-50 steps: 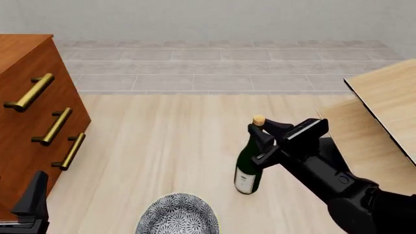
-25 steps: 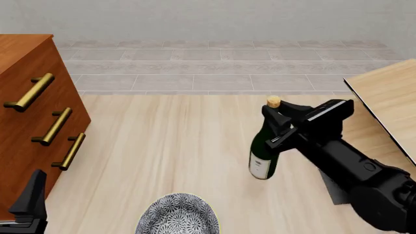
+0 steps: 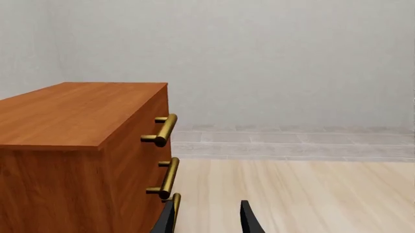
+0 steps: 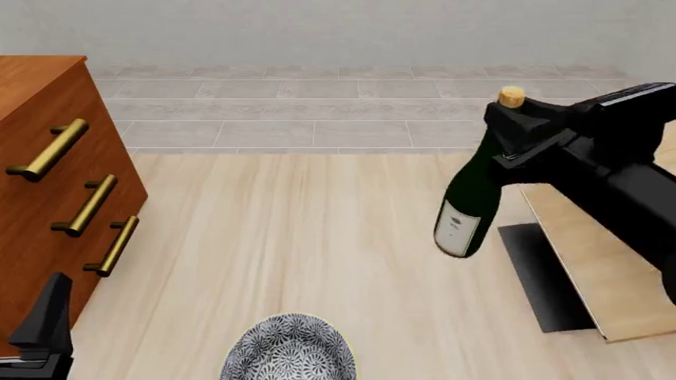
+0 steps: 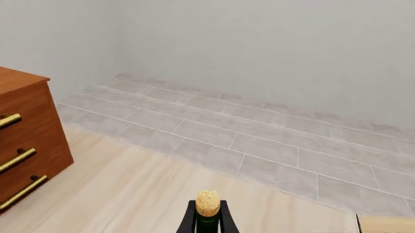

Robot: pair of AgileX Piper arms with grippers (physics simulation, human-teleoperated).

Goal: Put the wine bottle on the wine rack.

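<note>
The right gripper (image 4: 505, 134) — clamped on the wine bottle (image 4: 470, 198) neck — has lifted it clear, now beside the wine rack (image 4: 591, 261).

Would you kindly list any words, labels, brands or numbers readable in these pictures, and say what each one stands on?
Wine bottle, small white label: a few dark marks, too small and blurred to read.
Drawer cabinet, patterned bowl, wine rack, both arms: no text visible.
No readable words, brands or numbers anywhere.
</note>
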